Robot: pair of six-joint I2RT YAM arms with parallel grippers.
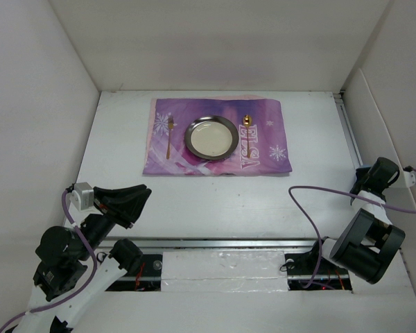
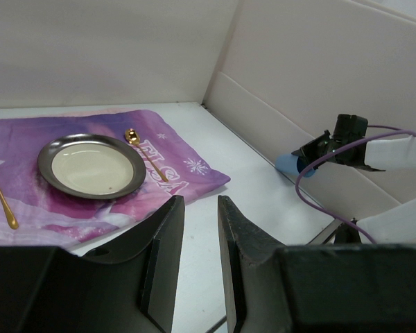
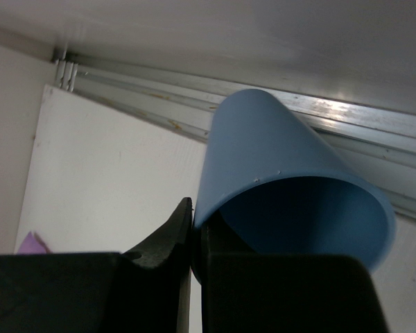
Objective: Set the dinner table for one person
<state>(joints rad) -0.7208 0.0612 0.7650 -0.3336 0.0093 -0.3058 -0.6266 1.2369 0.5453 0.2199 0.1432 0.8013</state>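
The white dinner table carries a purple ELSA placemat at the back. On the mat lie a round metal plate, a gold fork to its left and a gold spoon to its right. My right gripper is shut on the rim of a light blue cup, at the table's right edge by the wall. My left gripper is open and empty over the near left of the table.
White walls enclose the table on the left, back and right. A metal rail runs along the near edge between the arm bases. Purple cables trail from the right arm over the table.
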